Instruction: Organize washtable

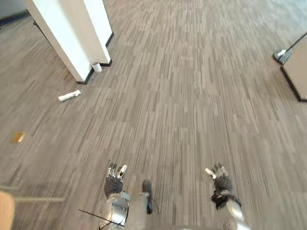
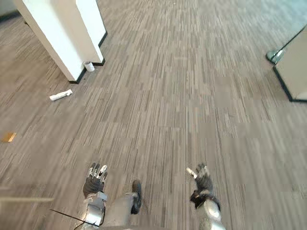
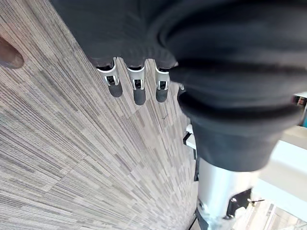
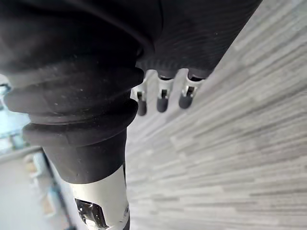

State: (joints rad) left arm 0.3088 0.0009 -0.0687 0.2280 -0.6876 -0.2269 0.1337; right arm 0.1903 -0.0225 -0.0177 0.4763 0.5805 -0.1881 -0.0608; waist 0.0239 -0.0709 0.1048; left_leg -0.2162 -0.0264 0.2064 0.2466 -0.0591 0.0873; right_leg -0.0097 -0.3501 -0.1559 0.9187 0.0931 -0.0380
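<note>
1. The left hand (image 1: 115,178) hangs low over the grey striped carpet floor (image 1: 182,96), fingers (image 3: 139,90) straight and spread a little, holding nothing
2. The right hand (image 1: 219,181) hangs at the same height on the other side, well apart from the left; its fingers (image 4: 162,99) are relaxed and nearly straight, the thumb juts out to the side, and the palm is empty
3. Neither hand touches the floor or any object; both wrist views show bare carpet beyond the dark fingertips
4. A white tube-shaped object (image 1: 69,96) lies flat on the floor, far ahead of the left hand and to its left, near the corner of a white square pillar with a black base strip (image 1: 72,33)
5. A small white cylindrical cup (image 1: 96,66) stands on the floor right against that pillar's base, a little farther away than the tube and apart from it
6. A small orange-brown scrap (image 1: 18,137) lies on the carpet at the far left, nearer to the robot than the tube
7. A grey flat panel (image 1: 298,72) with a dark edge stands at the far right, right beside a dark base with a thin pole
8. A tan rounded shape (image 1: 5,211) sits at the lower left edge, cut off too much to tell what it is
</note>
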